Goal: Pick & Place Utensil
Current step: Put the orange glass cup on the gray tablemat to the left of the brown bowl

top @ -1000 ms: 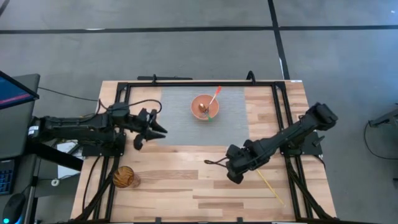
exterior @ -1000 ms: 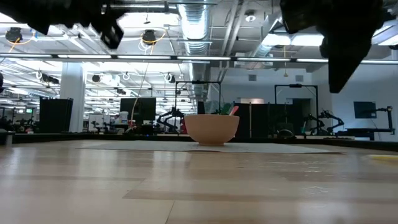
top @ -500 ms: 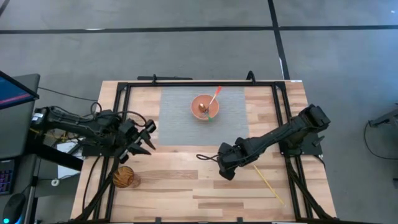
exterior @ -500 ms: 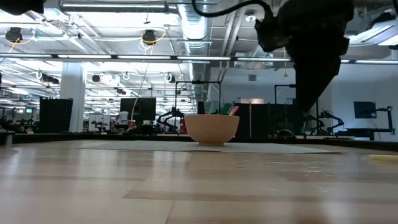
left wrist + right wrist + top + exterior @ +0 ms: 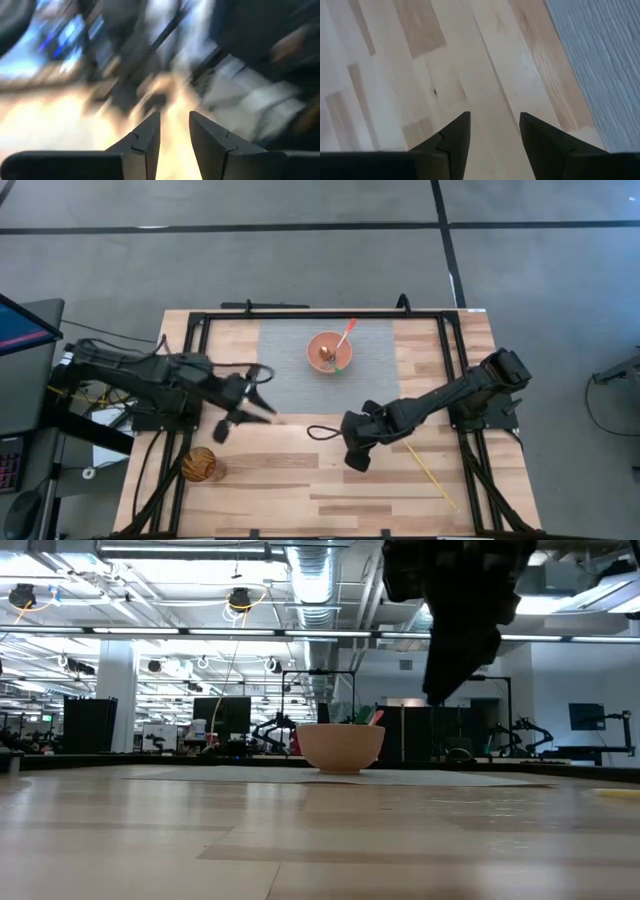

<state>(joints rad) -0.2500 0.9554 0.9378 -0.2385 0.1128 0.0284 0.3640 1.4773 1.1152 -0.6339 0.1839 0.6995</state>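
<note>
The wooden table (image 5: pixel 300 480) fills the middle of the high view, with a gray mat (image 5: pixel 290 370) laid on its upper middle part. The 2 dark arms reach in from the sides.

The left gripper (image 5: pixel 245 412) hangs over the left edge of the mat, in the left middle of the frame. Its fingers (image 5: pixel 145 140) stand a little apart with nothing between them.

The right gripper (image 5: pixel 352 452) hangs over bare wood, just right of the picture's middle and below the mat. Its fingers (image 5: pixel 455 135) are spread and they pinch nothing. In the right wrist view there is only wood under them, with the mat's corner to one side.

A small orange bowl (image 5: pixel 329 351) sits on the mat, near the top middle of the frame. It already has a few utensils (image 5: pixel 343 340) in it, 1 with a pink or red handle sticking out toward the upper right. A round wooden holder (image 5: pixel 200 465) stands at the lower left of the table.

The thing in play next looks like the round holder. A thin pale stick (image 5: pixel 432 478), maybe a chopstick, lies flat on the wood at the lower right, near the right gripper but not touching it.

I think this is the reaching step: nothing is picked up yet. Next, the left gripper would need to go down to the round holder, while the right gripper moves further left, away from the stick.
</note>
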